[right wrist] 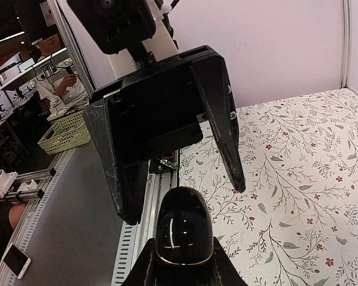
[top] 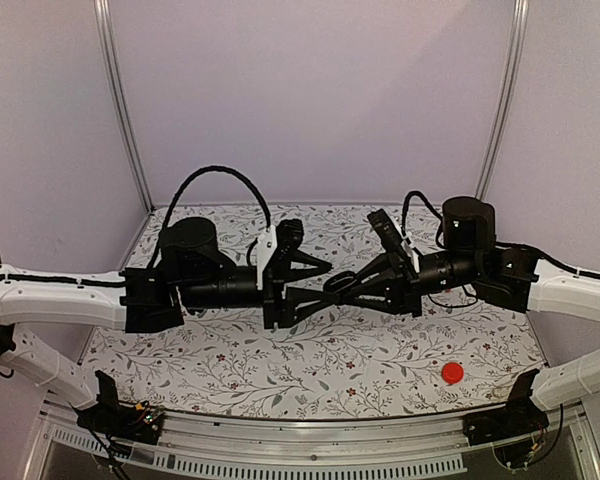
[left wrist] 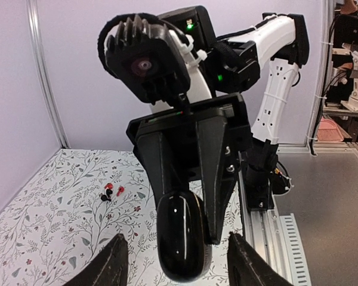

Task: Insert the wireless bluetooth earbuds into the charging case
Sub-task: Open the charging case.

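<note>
Charging case (left wrist: 180, 238): one, glossy black, smooth and pebble-rounded, with a thin bright seam line around it. It is closed, so its contents cannot be seen. It sits raised above the table, clamped end-on between the tapered black fingers of the right gripper (right wrist: 182, 256).

The left gripper (right wrist: 185, 199) faces the case head-on. Its two matte black fingers (left wrist: 116, 262) stand apart, one on either side of the case, with a gap on each side and no contact.

Earbuds (left wrist: 120, 190): two, tiny, black with red tips. They lie together on the table, well apart from the case.

Table (top: 280, 370): covered in a white cloth printed with grey-green sprigs and small red flowers.

Red disc (top: 452, 373): one, flat and round, on the cloth well to the right of the case.

Basket (right wrist: 64, 132): one, pale yellow lattice, off the table beyond the case; contents not discernible.
</note>
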Tool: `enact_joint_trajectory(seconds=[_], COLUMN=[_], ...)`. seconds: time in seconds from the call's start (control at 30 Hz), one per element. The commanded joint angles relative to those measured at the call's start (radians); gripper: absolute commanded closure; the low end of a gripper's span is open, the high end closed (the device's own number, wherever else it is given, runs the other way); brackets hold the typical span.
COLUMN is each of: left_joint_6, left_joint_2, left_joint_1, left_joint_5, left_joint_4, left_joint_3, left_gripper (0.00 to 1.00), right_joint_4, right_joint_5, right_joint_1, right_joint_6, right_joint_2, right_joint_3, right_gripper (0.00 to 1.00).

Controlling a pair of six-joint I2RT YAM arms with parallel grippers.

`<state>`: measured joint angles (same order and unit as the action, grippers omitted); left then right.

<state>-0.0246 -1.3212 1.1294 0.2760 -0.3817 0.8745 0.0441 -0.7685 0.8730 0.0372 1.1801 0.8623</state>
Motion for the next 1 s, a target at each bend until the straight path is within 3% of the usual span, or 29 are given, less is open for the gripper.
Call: enact_joint_trajectory(seconds=[0.0, 0.47, 0.63, 0.97], left_joint_6=[0.017, 0.067, 0.049, 0.054], left_joint_2=[-0.019, -0.013, -0.021, -0.047], left_joint_1=[-0.016, -0.061, -0.056, -0.057], left_joint_5=[-0.006, 0.034, 0.102, 0.056], left_joint_4=[-0.001, -0.013, -0.012, 0.013], left_joint_3=[0.038, 0.03, 0.033, 0.056], left_gripper=[0.45, 0.47, 0.42, 0.43], right_joint_4=[-0.016, -0.024, -0.024, -0.025], right_joint_5=[-0.001, 0.007, 0.021, 0.007], right_joint_1=[0.01, 0.027, 0.027, 0.027], right_joint_6=[-0.025, -0.075, -0.068, -0.069], right_joint_2=[-0.028, -0.041, -0.033, -0.028], right_joint_3=[0.011, -0.001, 0.001, 0.006], right_gripper=[0.94, 0.97, 0.98, 0.98])
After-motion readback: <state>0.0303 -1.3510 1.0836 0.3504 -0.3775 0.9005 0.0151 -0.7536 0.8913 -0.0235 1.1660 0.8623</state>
